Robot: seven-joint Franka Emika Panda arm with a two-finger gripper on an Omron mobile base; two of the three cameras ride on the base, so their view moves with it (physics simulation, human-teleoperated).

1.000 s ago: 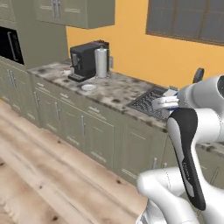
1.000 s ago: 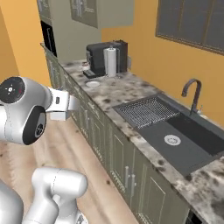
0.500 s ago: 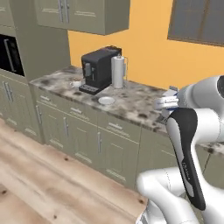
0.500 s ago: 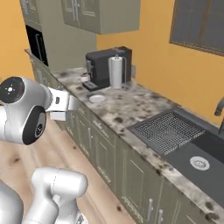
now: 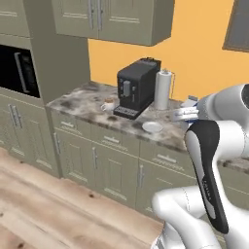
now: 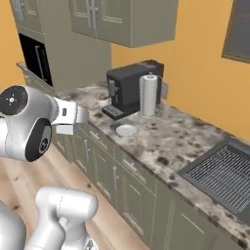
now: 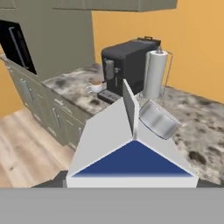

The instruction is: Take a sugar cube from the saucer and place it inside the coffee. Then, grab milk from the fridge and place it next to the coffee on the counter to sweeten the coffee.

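Note:
My gripper (image 7: pixel 131 178) is shut on the milk (image 7: pixel 130 161), a white carton with a dark blue face that rises close in front of the hand view. From the left base the gripper (image 5: pixel 186 115) holds the milk (image 5: pixel 190 101) above the counter (image 5: pixel 82 99), right of the saucer (image 5: pixel 152 127). From the right base the gripper (image 6: pixel 73 121) hangs in front of the counter's edge. The coffee (image 5: pixel 108 105) (image 6: pixel 102 102) (image 7: pixel 95 86) stands left of the coffee machine. The saucer (image 6: pixel 126 130) lies in front of the machine. The fridge is out of view.
A black coffee machine (image 5: pixel 136 87) (image 6: pixel 128 88) and a paper towel roll (image 5: pixel 163 90) (image 6: pixel 148 95) stand at the back of the counter. A dark built-in microwave (image 5: pixel 19 70) sits in the tall cupboard to the left. A sink rack (image 6: pixel 219 171) lies at the right.
The base has driven along the counter, so the coffee machine, cup and saucer now stand nearer and more central and the sink has slid to the right. The gripper still holds the milk.

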